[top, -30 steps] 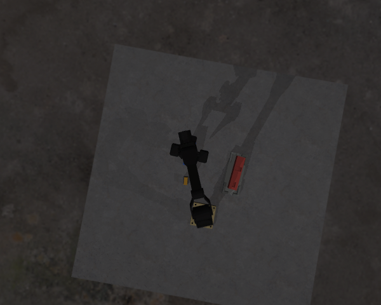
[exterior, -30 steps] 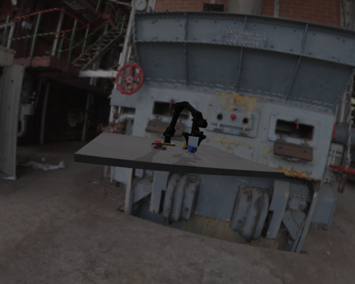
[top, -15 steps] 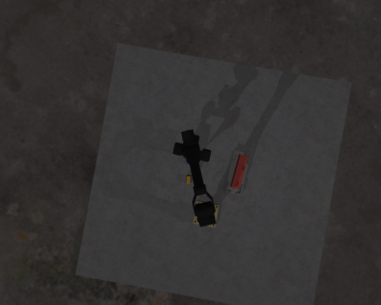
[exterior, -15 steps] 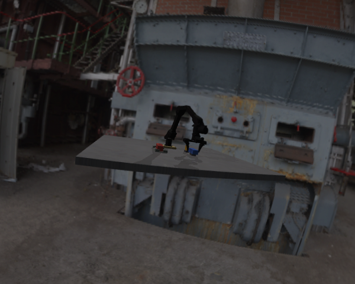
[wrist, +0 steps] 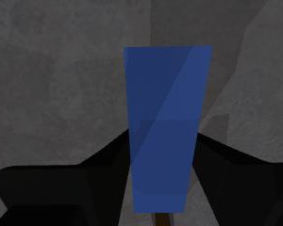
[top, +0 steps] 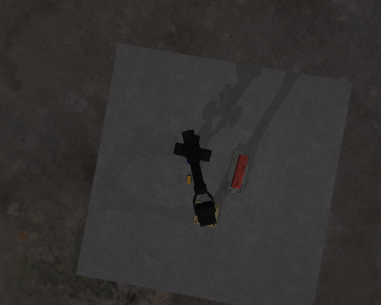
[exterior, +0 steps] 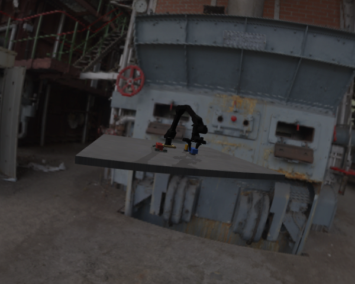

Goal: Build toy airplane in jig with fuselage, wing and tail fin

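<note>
The blue wing point(exterior: 193, 151) point(wrist: 162, 94) is a long block on the table, mostly hidden under the arm in the top view. My gripper point(exterior: 193, 148) point(wrist: 157, 132) is low over it, with a finger against each long side, shut on it. The orange tail fin point(top: 188, 179) point(exterior: 186, 147) stands apart on the table, near one end of the wing. The red fuselage point(top: 240, 170) point(exterior: 158, 145) lies lengthwise in the grey cradle point(top: 232, 170); whether it is fully down is too small to tell. Its sockets are too dark to make out clearly.
The arm's yellow base plate point(top: 196, 220) point(exterior: 171, 147) is on the table point(top: 145, 236) point(exterior: 110, 155), beyond the tail fin from the wing. The cradle is to the right of the arm in the top view. The arm casts long shadows over the table.
</note>
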`<state>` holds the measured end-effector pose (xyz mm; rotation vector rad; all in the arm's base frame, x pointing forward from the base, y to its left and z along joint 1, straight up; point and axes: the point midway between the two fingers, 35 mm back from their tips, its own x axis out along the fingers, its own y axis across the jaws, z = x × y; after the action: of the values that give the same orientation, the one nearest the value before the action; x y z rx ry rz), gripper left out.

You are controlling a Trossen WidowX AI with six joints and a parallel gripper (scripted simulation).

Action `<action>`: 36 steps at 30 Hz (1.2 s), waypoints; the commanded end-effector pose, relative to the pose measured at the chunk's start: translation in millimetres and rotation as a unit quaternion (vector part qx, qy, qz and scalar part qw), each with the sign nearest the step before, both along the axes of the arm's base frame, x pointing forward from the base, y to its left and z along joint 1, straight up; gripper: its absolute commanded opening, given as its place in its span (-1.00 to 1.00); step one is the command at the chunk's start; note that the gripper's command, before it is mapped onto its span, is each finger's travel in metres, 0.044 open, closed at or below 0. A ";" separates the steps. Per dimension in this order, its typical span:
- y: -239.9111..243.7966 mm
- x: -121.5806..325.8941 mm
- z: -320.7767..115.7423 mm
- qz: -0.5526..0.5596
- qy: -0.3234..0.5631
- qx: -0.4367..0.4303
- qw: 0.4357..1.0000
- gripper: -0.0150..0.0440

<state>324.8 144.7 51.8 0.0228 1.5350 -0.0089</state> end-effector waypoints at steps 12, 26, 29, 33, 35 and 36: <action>-1.0 7.8 22.6 -0.017 -0.018 0.024 0.999 -0.49; 1.0 8.1 66.6 -0.009 -0.013 0.015 1.000 -0.49; 1.1 7.0 75.8 -0.008 -0.011 0.013 1.000 -0.49; 1.0 5.0 88.1 -0.006 -0.008 0.010 1.000 -0.49; 0.8 3.9 94.3 -0.006 -0.007 0.008 1.000 -0.49; 0.7 3.2 97.4 -0.005 -0.006 0.008 1.000 -0.49</action>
<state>328.0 145.4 138.0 0.0482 1.5285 -0.0051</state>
